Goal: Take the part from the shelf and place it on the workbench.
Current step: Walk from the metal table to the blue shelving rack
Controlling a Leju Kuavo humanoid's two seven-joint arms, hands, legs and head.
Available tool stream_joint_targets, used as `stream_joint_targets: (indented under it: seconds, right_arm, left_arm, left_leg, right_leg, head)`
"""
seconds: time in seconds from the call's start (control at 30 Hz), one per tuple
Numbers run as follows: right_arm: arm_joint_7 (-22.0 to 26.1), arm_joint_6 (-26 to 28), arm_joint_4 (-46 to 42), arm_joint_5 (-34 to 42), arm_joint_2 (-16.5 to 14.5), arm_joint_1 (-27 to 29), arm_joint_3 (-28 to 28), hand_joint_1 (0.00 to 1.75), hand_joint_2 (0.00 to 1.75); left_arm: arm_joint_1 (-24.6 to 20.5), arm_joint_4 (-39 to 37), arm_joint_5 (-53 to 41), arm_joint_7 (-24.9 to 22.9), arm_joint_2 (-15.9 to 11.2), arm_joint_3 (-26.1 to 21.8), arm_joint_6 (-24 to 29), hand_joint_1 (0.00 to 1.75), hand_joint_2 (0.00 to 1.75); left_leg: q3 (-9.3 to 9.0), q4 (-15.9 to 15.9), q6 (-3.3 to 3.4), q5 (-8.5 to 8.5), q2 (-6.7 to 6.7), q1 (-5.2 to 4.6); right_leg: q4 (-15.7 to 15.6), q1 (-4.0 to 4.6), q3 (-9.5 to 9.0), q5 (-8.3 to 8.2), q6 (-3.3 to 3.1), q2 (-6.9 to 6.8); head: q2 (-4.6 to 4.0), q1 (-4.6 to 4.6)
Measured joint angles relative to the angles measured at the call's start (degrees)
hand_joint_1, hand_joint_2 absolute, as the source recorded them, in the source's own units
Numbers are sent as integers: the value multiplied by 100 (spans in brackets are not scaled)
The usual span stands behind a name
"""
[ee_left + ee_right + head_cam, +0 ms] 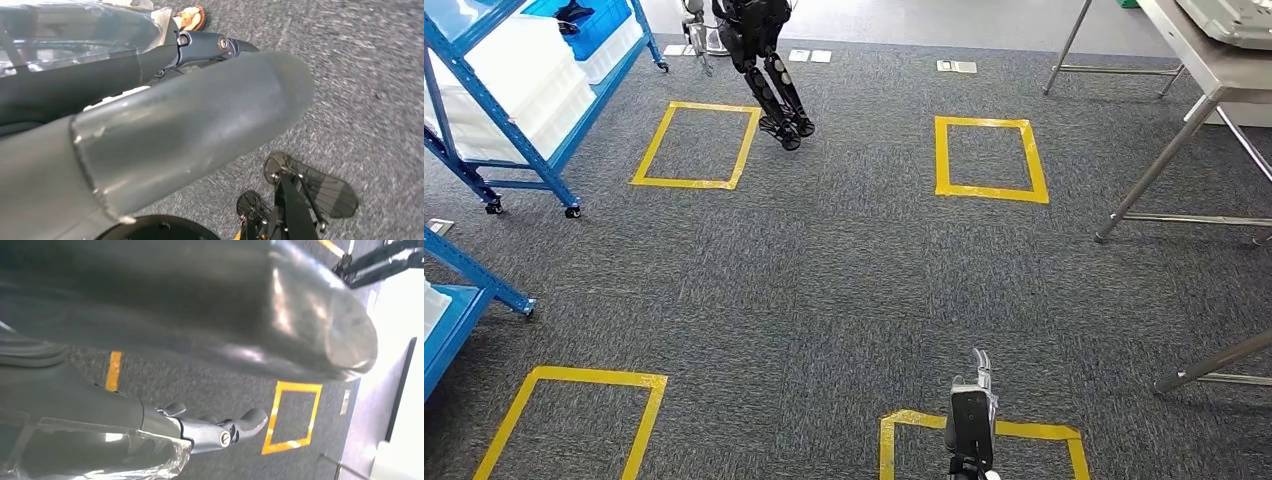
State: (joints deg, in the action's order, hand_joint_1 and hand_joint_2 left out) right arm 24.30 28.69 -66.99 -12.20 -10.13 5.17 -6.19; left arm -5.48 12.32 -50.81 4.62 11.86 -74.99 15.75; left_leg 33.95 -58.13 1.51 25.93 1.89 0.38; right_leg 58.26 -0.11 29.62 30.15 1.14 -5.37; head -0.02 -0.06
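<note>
- The robot's right hand (976,385) rises at the bottom centre of the head view, fingers stretched out and apart, grasping nothing; in its own wrist view the left hand (190,135) hangs over the carpet, also released and empty
- A small dark object (574,12) in the blue bin (614,15) at the upper left corner, on the blue shelf (519,185), is likely the part (too small to be sure)
- Judged from its size, the part should be light and rigid, a one-hand lift; a grip across its middle from above looks safest, as the bin walls leave little room at the sides
- The workbench (1214,70), a metal table with a white device on it, stands at the upper right, well apart from the shelf
- Counted: four yellow tape squares (696,183) on the grey carpet, two blue shelf units along the left edge, one blue bin, one dark part, one other black robot (769,70) at top centre; the stacked white bins are too merged to count
</note>
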Motion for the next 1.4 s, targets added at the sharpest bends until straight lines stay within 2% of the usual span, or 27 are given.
stream_joint_targets:
  seconds: [0.03, 0.1, 0.17, 0.2, 0.23, 0.3, 0.33, 0.4, 0.47, 0.5, 0.57, 0.6, 0.63, 0.67, 0.7, 0.73, 0.77, 0.83, 0.9, 1.0, 1.07, 1.13, 1.2, 1.23, 1.27, 1.33, 1.4]
  right_arm:
    - [1, 1, -5, -2, -5, -3, -2, 0, 0]
    - [2, 4, -8, -4, -3, 15, -1, 0, 0]
    - [2, 7, -4, -1, 14, 56, 3, 0, 0]
    - [2, 8, -3, -1, 22, 72, 6, 0, 0]
    - [2, 8, -2, 0, 29, 77, 8, 0, 0]
    - [2, 8, -2, 0, 31, 77, 9, 0, 0]
    - [2, 8, -1, 0, 31, 74, 9, 0, 0]
    - [2, 8, 0, 0, 31, 70, 10, 0, 0]
    - [2, 9, -2, -1, 27, 58, 10, 0, 0]
    - [2, 10, -4, -2, 23, 48, 9, 0, 0]
    - [2, 11, -8, -3, 17, 34, 7, 0, 0]
    - [2, 12, -9, -3, 18, 35, 8, 0, 0]
    - [2, 13, -9, -4, 20, 40, 10, 0, 0]
    - [2, 13, -9, -4, 23, 45, 11, 0, 0]
    - [2, 14, -9, -4, 26, 49, 13, 0, 0]
    - [2, 14, -9, -5, 27, 52, 14, 0, 0]
    - [2, 14, -10, -7, 27, 53, 14, 0, 0]
    - [2, 13, -21, -13, 24, 55, 13, 0, 0]
    - [2, 12, -34, -17, 24, 57, 11, 0, 0]
    - [2, 12, -56, -17, 20, 48, 10, 0, 0]
    - [2, 12, -79, -17, 23, 19, 10, 0, 0]
    - [-1, 12, -82, -13, 38, 4, 16, 0, 0]
    - [-3, 12, -75, -7, 63, 17, 26, 0, 0]
    - [-4, 12, -72, -5, 74, 19, 31, 0, 0]
    - [-8, 12, -70, -5, 79, 13, 35, 0, 0]
    - [-19, 12, -70, -6, 83, -14, 43, 0, 0]
    - [-42, 8, -67, -11, 80, -36, 48, 0, 0]
  left_arm:
    - [0, 1, -1, 6, 3, 0, -1, 0, 0]
    - [-3, 1, -1, 20, 10, 0, -4, 0, 0]
    - [-1, 1, -1, 31, 10, 0, -7, 0, 0]
    - [5, 1, -1, 34, 10, 0, -8, 0, 0]
    - [11, 0, -1, 36, 12, 0, -8, 0, 0]
    - [18, 0, -1, 37, 15, 0, -9, 0, 0]
    - [17, 1, -1, 38, 16, 0, -9, 0, 0]
    - [21, 1, -10, 38, 15, 0, -13, 0, 0]
    - [40, 1, -18, 37, 15, 0, -16, 0, 0]
    - [50, 1, -19, 36, 15, 0, -16, 0, 0]
    - [52, 1, -20, 36, 14, 0, -16, 0, 0]
    - [48, 1, -22, 36, 14, 1, -16, 0, 0]
    - [45, 1, -24, 36, 15, 1, -17, 0, 0]
    - [44, 1, -26, 36, 15, 1, -19, 0, 0]
    - [46, 1, -28, 36, 15, 1, -19, 0, 0]
    - [49, 1, -29, 36, 15, 0, -18, 0, 0]
    - [50, 1, -29, 37, 14, 0, -17, 0, 0]
    - [45, 2, -29, 40, 12, 0, -17, 0, 0]
    - [32, 3, -28, 50, 10, 0, -16, 0, 0]
    - [33, 3, -28, 57, 11, 0, -19, 0, 0]
    - [33, 3, -31, 53, 15, 0, -24, 0, 0]
    - [21, 3, -34, 40, 17, 0, -27, 0, 0]
    - [13, 3, -36, 23, 16, 0, -28, 0, 0]
    - [13, 3, -35, 13, 16, 0, -27, 0, 0]
    - [13, 3, -35, 1, 17, 0, -26, 0, 0]
    - [10, 3, -32, -22, 19, 0, -15, 0, 0]
    - [1, 3, -26, -38, 17, 0, -1, 0, 0]
  left_leg:
    - [-23, 42, 42, -29, -56, 18]
    - [-44, 79, 91, -63, -174, 37]
    - [-33, 76, 106, -69, -321, 42]
    - [-32, 73, 104, -69, -396, 44]
    - [-36, 69, 100, -69, -471, 48]
    - [-43, 55, 65, -65, -618, 60]
    - [-35, 33, 30, -55, -686, 53]
    - [3, 3, -49, -47, -791, 35]
    - [37, 3, -118, -65, -870, 53]
    - [59, -23, -143, -51, -823, 65]
    - [209, -345, -186, 148, -550, 74]
    - [367, -677, -203, 330, -380, 72]
    - [552, -1063, -217, 516, -278, 75]
    - [716, -1400, -228, 648, -234, 80]
    - [807, -1588, -231, 684, -215, 81]
    - [793, -1567, -226, 618, -202, 81]
    - [664, -1330, -208, 468, -178, 79]
    - [252, -579, -139, 159, 2, 49]
    - [25, -139, -74, 54, 134, -1]
    - [7, -46, -1, 36, -1, -22]
    - [-46, 44, 59, -19, -108, 10]
    - [-64, 78, 92, -48, -216, 27]
    - [-57, 72, 102, -54, -357, 28]
    - [-58, 68, 100, -53, -433, 29]
    - [-63, 64, 95, -52, -508, 31]
    - [-67, 46, 58, -44, -645, 35]
    - [-37, 12, -11, -31, -757, 18]
  right_leg:
    - [124, -2, 45, 80, 11, 90]
    - [715, -38, 313, 362, -16, 353]
    - [1412, -64, 677, 610, -20, 471]
    - [1555, -75, 766, 621, 14, 488]
    - [1476, -89, 747, 535, 68, 500]
    - [780, -151, 448, 189, 195, 628]
    - [414, -174, 298, 39, 222, 748]
    - [49, -185, 145, -95, 178, 901]
    - [31, -169, 125, -123, 73, 820]
    - [25, -170, 114, -139, 35, 771]
    - [11, -182, 107, -156, -49, 648]
    - [10, -162, 105, -151, -84, 579]
    - [11, -142, 107, -144, -115, 504]
    - [11, -122, 109, -136, -134, 431]
    - [12, -108, 109, -129, -143, 361]
    - [12, -99, 106, -124, -149, 299]
    - [12, -91, 98, -117, -155, 242]
    - [14, -59, 77, -97, -146, 146]
    - [16, -21, 65, -71, -107, 64]
    - [6, -2, 42, -39, -26, -47]
    - [212, -3, 116, 90, 12, 112]
    - [830, -38, 408, 366, -4, 374]
    - [1428, -63, 726, 545, 8, 466]
    - [1488, -78, 776, 512, 47, 480]
    - [1327, -96, 718, 391, 104, 497]
    - [622, -161, 422, 66, 218, 654]
    - [129, -191, 220, -115, 209, 820]
  head:
    - [0, 6]
    - [0, 34]
    - [0, 52]
    - [0, 56]
    - [0, 58]
    - [0, 63]
    - [0, 70]
    - [0, 69]
    - [0, 49]
    - [0, 42]
    - [0, 7]
    - [0, -10]
    - [0, -28]
    - [0, -30]
    - [0, -31]
    - [0, -32]
    - [0, -32]
    - [0, -32]
    - [0, -26]
    - [0, -21]
    - [0, -11]
    - [0, 14]
    - [0, 32]
    - [0, 34]
    - [0, 35]
    - [0, 41]
    - [0, 42]
